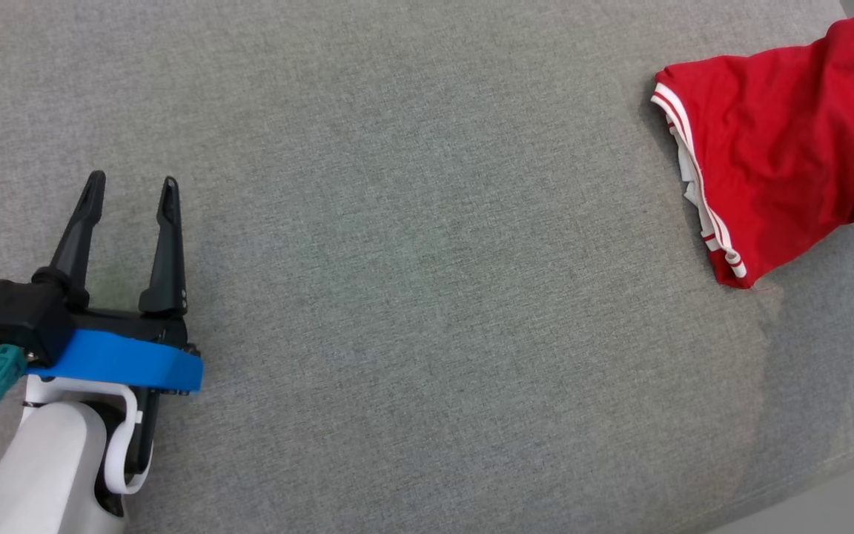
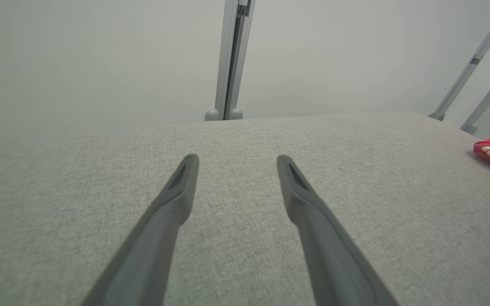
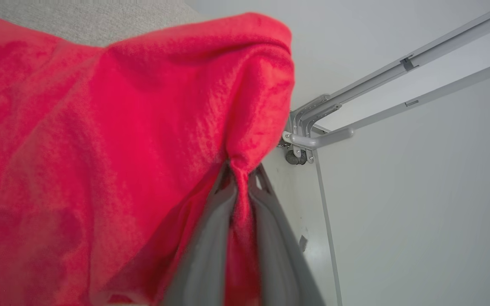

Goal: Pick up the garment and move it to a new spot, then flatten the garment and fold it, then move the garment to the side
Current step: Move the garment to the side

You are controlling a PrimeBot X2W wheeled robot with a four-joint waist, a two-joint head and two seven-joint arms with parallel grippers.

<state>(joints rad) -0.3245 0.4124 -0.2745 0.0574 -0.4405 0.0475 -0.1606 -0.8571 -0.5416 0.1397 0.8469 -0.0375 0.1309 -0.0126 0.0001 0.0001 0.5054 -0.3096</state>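
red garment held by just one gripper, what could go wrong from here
The right gripper pinches only a thin fold of the garment, so it might slip free when moved. The left gripper is open and far off, so the striped edge lying on the grey surface may bunch up.

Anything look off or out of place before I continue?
Nothing damaged or spilled. The red garment is bunched, its striped hem rumpled on the grey surface, pinched in the right gripper at the surface's right end. The left gripper is open over bare fabric.
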